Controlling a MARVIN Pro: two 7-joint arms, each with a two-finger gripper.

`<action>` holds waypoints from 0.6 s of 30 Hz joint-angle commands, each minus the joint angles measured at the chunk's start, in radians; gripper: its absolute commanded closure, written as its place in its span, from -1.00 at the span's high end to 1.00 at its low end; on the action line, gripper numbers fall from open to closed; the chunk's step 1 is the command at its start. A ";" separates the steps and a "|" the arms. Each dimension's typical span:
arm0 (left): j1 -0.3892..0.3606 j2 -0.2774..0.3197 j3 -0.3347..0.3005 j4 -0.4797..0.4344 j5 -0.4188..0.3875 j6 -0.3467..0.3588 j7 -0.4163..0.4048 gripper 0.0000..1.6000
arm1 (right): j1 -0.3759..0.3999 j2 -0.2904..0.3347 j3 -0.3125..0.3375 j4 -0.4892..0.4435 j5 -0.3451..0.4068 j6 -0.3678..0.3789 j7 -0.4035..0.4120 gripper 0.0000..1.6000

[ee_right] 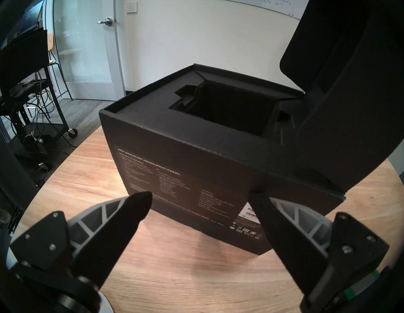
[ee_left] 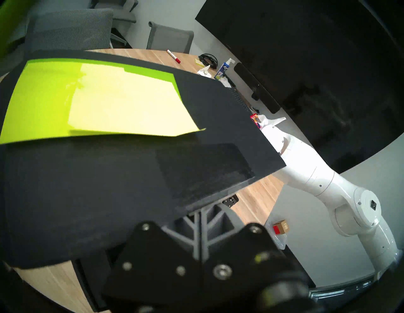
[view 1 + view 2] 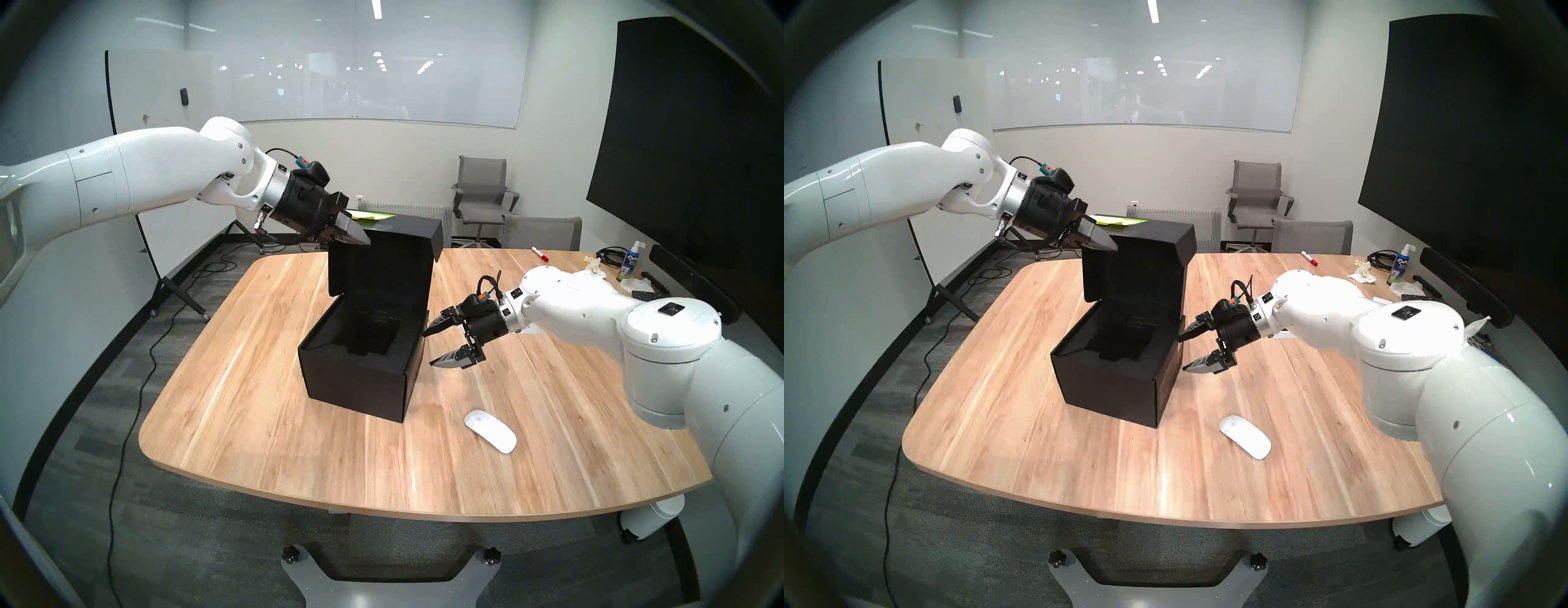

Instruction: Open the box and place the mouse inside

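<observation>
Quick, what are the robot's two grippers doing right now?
Left gripper: shut on the lid of the black box, holding it up.
Right gripper: open, holding nothing, beside the box.

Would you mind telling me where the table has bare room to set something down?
The widest bare patch lies left of the box, out to the table edge. A narrower strip runs along the near edge, in front of the box and the mouse. The far right corner is crowded: marker, spray bottle, cables, tissues.

The box [image 3: 360,373] is black. Yellow-green sticky notes [image 2: 105,105] sit on its lid. The mouse [image 3: 490,431] is white. The table [image 3: 263,403] is light brown wood.
</observation>
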 commanded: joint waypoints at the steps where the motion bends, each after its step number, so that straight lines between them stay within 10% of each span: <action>1: 0.004 -0.066 -0.028 0.037 -0.076 -0.009 0.057 -1.00 | 0.022 -0.002 0.006 0.002 0.007 0.001 0.098 1.00; 18: 0.065 -0.166 -0.031 0.151 -0.209 -0.037 0.215 -1.00 | 0.022 -0.002 0.007 0.002 0.007 0.002 0.099 1.00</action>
